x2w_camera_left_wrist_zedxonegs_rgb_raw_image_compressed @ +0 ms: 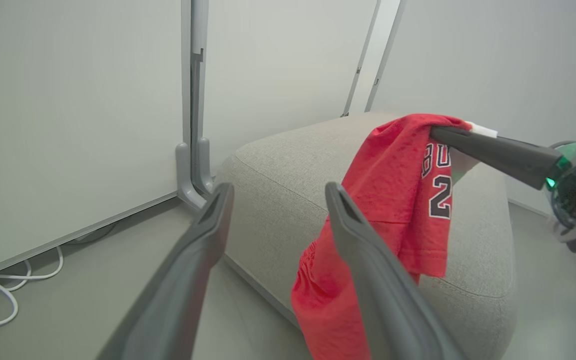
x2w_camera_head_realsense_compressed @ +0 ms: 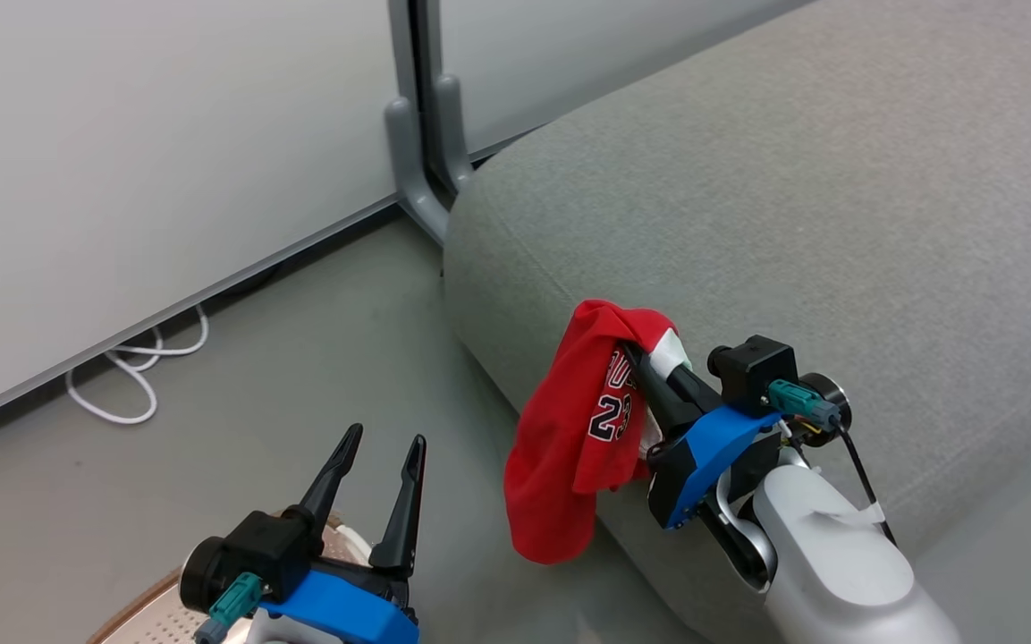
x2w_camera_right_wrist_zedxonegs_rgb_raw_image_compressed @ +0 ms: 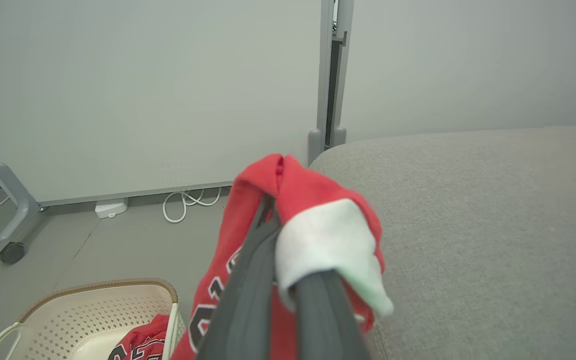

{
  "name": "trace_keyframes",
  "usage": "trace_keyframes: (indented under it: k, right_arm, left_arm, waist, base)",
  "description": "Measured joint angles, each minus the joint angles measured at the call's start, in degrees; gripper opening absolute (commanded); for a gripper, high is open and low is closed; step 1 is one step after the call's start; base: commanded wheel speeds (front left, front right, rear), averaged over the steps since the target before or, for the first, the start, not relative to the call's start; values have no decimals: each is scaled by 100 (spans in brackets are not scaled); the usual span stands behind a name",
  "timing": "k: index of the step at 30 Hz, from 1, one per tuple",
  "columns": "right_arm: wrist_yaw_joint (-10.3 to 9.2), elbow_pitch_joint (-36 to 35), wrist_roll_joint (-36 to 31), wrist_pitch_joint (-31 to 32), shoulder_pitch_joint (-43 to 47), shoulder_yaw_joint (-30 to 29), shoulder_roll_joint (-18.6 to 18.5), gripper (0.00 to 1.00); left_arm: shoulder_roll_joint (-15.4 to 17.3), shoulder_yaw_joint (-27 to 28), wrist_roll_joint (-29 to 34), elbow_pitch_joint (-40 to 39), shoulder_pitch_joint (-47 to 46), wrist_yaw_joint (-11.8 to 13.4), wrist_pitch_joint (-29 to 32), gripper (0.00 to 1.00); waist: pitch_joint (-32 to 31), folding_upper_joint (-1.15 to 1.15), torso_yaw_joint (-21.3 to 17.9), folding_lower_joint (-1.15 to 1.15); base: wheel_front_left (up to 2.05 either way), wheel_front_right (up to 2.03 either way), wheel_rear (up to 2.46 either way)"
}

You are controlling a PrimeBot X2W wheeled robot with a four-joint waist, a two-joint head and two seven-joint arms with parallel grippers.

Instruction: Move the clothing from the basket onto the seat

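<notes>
basket (x2w_camera_right_wrist_zedxonegs_rgb_raw_image_compressed: 118, 310): on the floor at the seat's left side, with more red clothing (x2w_camera_right_wrist_zedxonegs_rgb_raw_image_compressed: 140, 342) inside.
left gripper (x2w_camera_head_realsense_compressed: 387, 436): above the basket, fingers spread, nothing between them.
jersey (x2w_camera_head_realsense_compressed: 569, 429): red, numbered 23, held up by the right gripper at the seat's near-left edge with its lower part hanging toward the floor.
right gripper (x2w_camera_head_realsense_compressed: 638, 356): fingers clamped on a fold of the jersey, at the seat's edge.
seat (x2w_camera_head_realsense_compressed: 792, 179): grey, its broad top lying right of the jersey.
step in hand: probably carrying one jersey across to the seat.
next move: carry it further in over the seat top, then part the fingers, or the thin cloth may slide off the edge.
</notes>
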Motion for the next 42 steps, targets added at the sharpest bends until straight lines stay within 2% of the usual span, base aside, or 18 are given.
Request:
trace_keyframes:
  k: [7,18,22,26,32,42]
  right_arm:
    - [0,-10,1,-32,36,-81,-1,0]
    - [1,-37,52,-58,54,-181,0,0]
    - [0,-11,126,-46,-215,-595,-3,0]
    - [1,8,-107,12,-896,-1185,-42,0]
    - [1,-83,-210,180,-1946,-2187,-502,0]
    - [1,-277,-637,386,-3068,-3856,-1603,0]
  left_arm:
    - [15,-48,27,15,-51,0,0,100]
    - [55,-55,15,16,-106,-1,0,100]
    - [104,-133,46,-12,-241,-1,0,100]
    - [218,-255,88,-40,-522,-1,0,100]
    - [456,-485,131,-114,-1021,-1,1,100]
    - [882,-836,165,-466,-1835,-1,1,100]
  waist:
    - [79,0,-223,0]
    - [207,0,-157,0]
    - [369,0,-74,-1]
    - [636,0,41,0]
    - [1226,0,249,0]
    - [2450,-1,729,1]
  base:
    - [0,0,0]
    - [0,0,0]
    - [0,0,0]
    - [0,0,0]
    - [0,0,0]
    - [0,0,0]
